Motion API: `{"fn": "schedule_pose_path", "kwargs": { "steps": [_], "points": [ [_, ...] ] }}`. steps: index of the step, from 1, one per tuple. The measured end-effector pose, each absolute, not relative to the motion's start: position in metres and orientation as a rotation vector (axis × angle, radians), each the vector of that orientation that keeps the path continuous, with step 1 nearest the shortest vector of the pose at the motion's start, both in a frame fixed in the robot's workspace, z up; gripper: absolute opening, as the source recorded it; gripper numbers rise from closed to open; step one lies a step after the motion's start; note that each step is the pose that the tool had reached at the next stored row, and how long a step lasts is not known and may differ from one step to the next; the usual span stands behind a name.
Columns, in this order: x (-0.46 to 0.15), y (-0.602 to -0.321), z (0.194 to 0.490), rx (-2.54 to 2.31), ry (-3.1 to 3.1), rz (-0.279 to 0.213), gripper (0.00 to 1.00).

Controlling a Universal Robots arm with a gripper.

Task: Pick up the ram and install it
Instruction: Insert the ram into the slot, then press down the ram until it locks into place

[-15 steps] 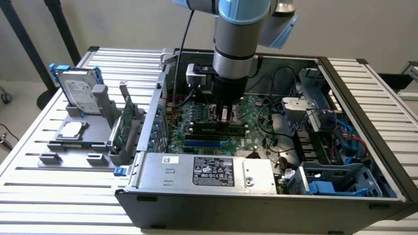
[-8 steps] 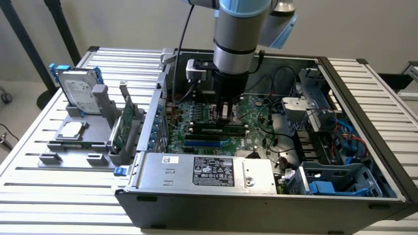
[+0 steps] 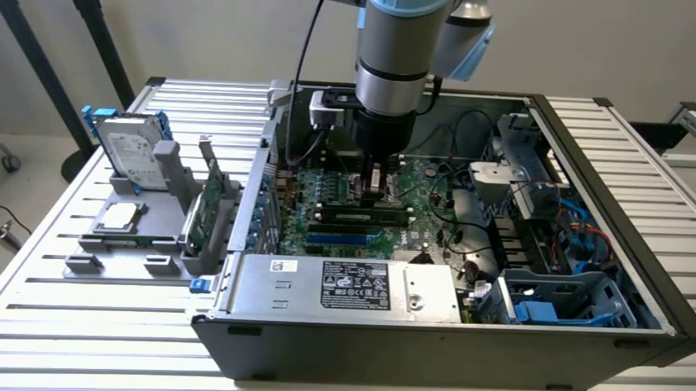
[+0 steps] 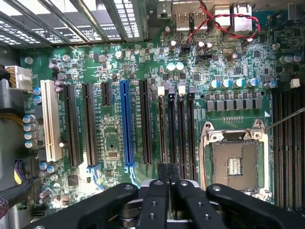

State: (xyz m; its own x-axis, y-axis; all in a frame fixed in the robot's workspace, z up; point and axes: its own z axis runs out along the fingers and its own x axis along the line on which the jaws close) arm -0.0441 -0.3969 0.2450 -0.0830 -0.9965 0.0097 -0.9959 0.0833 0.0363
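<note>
An open computer case [image 3: 435, 326] sits on a slatted metal table [image 3: 65, 326], its green motherboard [image 3: 359, 191] exposed. Near the case's front edge lies a silver power supply [image 3: 348, 285] with a black label. Outside the case, on the exterior view's left, a grey rack [image 3: 142, 236] holds a hard drive with blue rails [image 3: 125, 151], a green expansion card [image 3: 207, 208] and a processor chip [image 3: 117, 216].

You have two ram [image 3: 359, 216] sticks, one hard drive [image 3: 129, 152], one expansion card [image 3: 207, 208], one gripper [image 4: 167, 172], one CPU socket [image 4: 234, 161], and one blue slot [image 4: 127, 124] among several black slots.
</note>
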Motion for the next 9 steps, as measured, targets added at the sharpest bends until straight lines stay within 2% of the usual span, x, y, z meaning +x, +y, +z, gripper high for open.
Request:
{"fn": "schedule_pose_path", "kwargs": {
  "steps": [1,9],
  "points": [
    [-0.0441,-0.3969,0.245,2.106,-2.289,-0.031,0.11],
    [-0.0441,-0.3969,0.2454,2.105,-2.288,-0.031,0.11]
  ]
}}
